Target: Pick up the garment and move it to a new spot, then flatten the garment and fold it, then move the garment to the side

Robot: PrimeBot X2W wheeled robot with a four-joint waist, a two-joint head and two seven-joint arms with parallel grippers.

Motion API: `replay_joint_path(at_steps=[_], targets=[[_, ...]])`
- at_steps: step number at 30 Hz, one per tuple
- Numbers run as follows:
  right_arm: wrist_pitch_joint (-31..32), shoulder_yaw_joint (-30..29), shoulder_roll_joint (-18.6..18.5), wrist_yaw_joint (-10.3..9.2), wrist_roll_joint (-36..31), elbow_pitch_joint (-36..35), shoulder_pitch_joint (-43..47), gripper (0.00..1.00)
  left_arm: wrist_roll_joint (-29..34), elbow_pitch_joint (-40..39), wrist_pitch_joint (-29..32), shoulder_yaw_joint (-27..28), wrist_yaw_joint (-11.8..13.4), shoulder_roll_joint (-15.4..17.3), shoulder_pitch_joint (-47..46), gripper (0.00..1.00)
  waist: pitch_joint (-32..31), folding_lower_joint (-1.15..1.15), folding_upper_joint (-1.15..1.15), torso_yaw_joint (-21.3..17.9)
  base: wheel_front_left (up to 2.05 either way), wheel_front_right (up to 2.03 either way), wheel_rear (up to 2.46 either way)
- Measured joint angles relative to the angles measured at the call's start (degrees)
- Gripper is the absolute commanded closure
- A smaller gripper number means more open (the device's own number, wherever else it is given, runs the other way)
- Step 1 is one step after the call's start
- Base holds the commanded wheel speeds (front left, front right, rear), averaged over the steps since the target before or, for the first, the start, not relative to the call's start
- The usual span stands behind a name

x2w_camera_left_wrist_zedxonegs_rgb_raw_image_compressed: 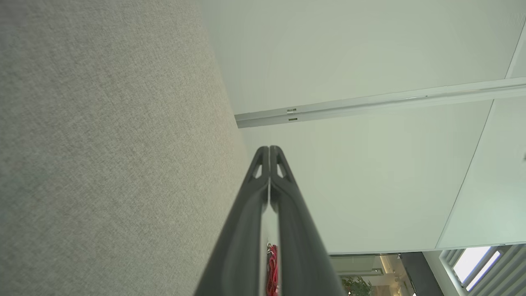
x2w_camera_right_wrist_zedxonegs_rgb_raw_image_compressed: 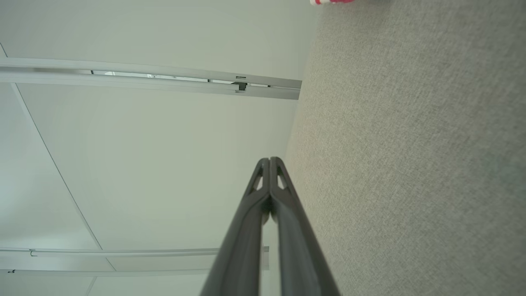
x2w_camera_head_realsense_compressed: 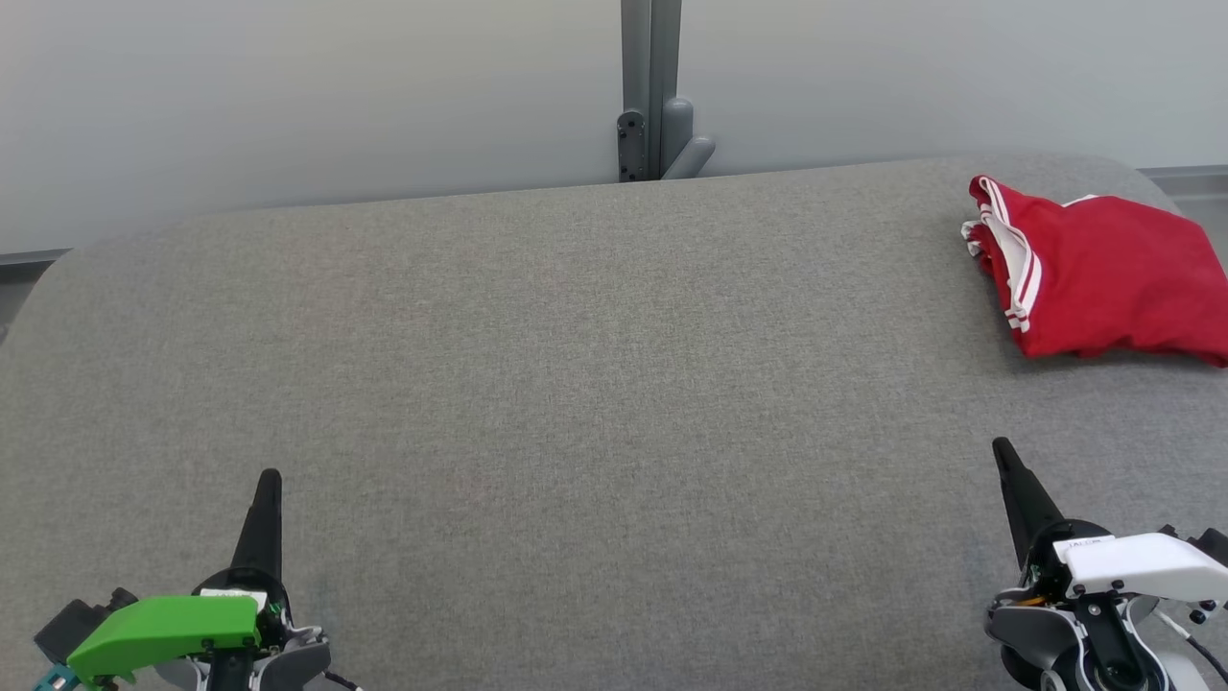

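While the red garment, white-striped and loosely folded, is lying at the far right of the grey fabric table, the left gripper and right gripper are sitting near the front, well apart from it. Both wrist views are showing fingers pressed together, empty; the head view is giving only edge-on profiles.
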Motion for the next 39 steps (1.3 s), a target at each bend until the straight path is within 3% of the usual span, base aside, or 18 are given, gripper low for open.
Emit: replay_joint_path(at_steps=[20,39], targets=[[2.0,-1.2,0.0,0.0,7.3,-0.1,-0.2,1.0,-7.6,-0.2,2.0,0.7,-0.8,0.0,-0.7,1.0,-0.1,0.0,0.0,0.1,0.0,0.0,0.0],[2.3,-1.6,0.1,0.0,7.3,-0.1,-0.2,1.0,-7.6,-0.2,2.0,0.8,-0.9,0.0,-0.8,1.0,-0.1,0.0,0.0,0.1,0.0,0.0,0.0]])
